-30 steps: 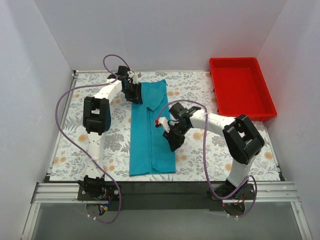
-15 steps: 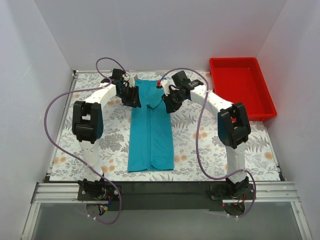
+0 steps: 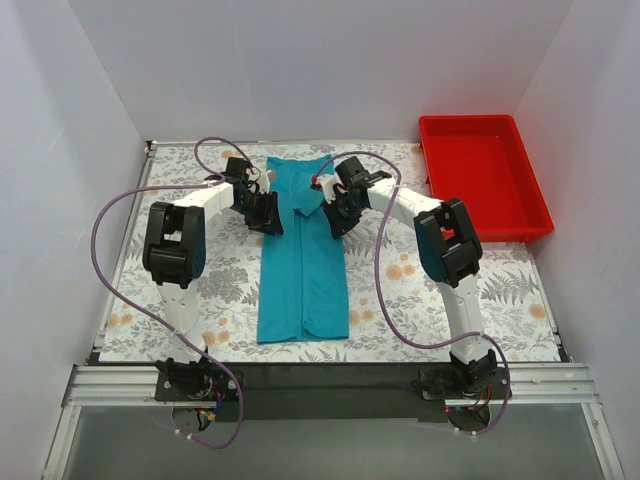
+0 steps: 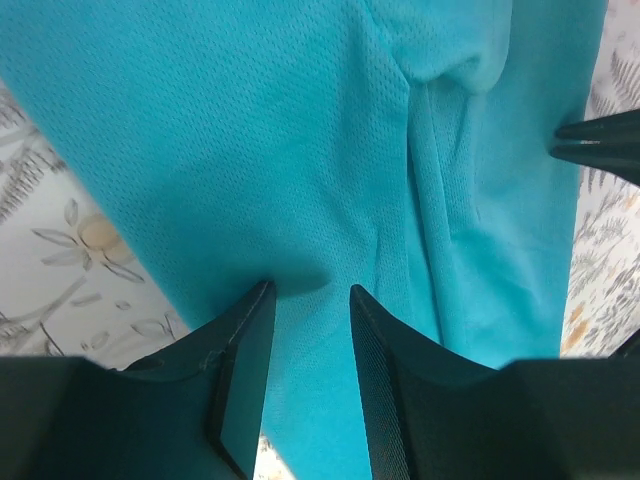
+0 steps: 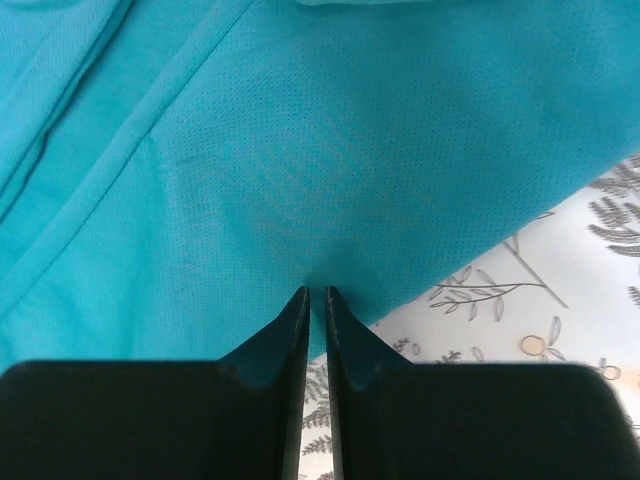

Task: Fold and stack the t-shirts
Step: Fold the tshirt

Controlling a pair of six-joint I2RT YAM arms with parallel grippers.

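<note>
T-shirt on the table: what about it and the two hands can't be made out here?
Top external: fingertips of left hand and right hand hidden under their own wrists.
Left wrist: t-shirt cut off by the frame; cloth edge beneath the fingers hidden.
Right wrist: how much cloth sits between the near-closed fingers, hidden by them.

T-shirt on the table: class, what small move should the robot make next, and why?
Probably close the left gripper on the t-shirt. Its fingers stand apart on the fabric near the left edge, while the right gripper looks pinched shut on the right edge. With both sides held, the arms could lift and fold the far end forward.
</note>
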